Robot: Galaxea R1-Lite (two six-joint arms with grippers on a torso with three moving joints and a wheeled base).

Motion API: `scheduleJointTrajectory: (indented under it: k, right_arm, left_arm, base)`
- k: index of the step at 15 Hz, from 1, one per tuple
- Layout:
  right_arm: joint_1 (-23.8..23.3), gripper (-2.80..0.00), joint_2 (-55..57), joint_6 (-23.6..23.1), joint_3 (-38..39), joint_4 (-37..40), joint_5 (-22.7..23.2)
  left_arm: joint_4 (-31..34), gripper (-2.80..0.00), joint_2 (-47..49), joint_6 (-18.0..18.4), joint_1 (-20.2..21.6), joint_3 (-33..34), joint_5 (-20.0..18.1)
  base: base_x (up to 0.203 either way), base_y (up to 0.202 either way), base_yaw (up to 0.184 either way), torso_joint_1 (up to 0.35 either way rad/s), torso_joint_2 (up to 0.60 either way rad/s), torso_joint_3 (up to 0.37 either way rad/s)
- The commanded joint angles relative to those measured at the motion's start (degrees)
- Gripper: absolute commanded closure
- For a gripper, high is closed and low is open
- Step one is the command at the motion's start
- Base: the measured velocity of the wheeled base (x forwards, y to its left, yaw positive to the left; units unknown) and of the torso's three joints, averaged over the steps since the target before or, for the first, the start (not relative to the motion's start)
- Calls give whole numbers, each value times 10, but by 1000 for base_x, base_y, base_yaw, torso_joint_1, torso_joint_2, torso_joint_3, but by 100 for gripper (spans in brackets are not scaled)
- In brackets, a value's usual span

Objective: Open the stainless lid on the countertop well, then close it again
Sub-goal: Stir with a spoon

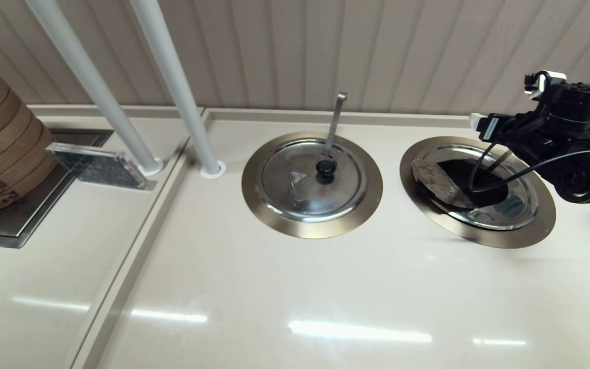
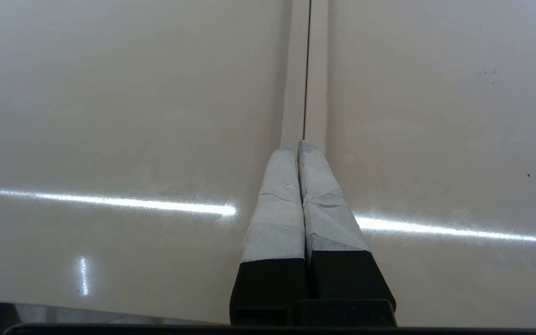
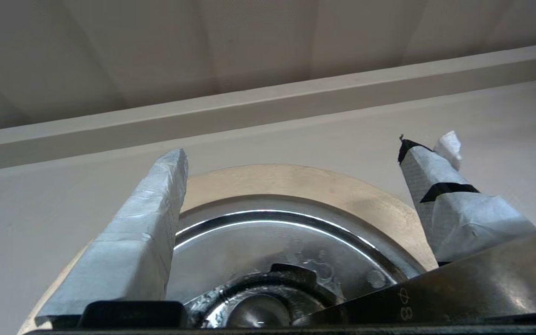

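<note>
On the desk (image 1: 285,287) lie two ringed wells: the right countertop well (image 1: 520,233) holds the stainless lid (image 1: 441,182), half hidden by the right tool (image 3: 291,186), fingers spread, empty. Left tool (image 2: 299,149) is closed.

Patched stainless lid (image 1: 471,192) on bronze-ringed well (image 1: 530,233)
</note>
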Motion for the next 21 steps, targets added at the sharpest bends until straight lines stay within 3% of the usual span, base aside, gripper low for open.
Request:
scheduleJointTrajectory:
  k: [1,9,16,21]
  right_arm:
    - [7,-280,1,0,0,-2,0]
    - [-26,-280,18,-21,-3,-12,-17]
    - [27,-280,31,-22,-22,-11,-18]
    - [27,-280,30,-20,-22,-11,-16]
  left_arm:
    - [0,0,0,0,0,0,0]
    - [0,0,0,0,0,0,0]
    - [0,0,0,0,0,0,0]
    - [0,0,0,0,0,0,0]
  base:
    - [0,0,0,0,0,0]
    - [0,0,0,0,0,0]
    - [0,0,0,0,0,0]
    - [0,0,0,0,0,0]
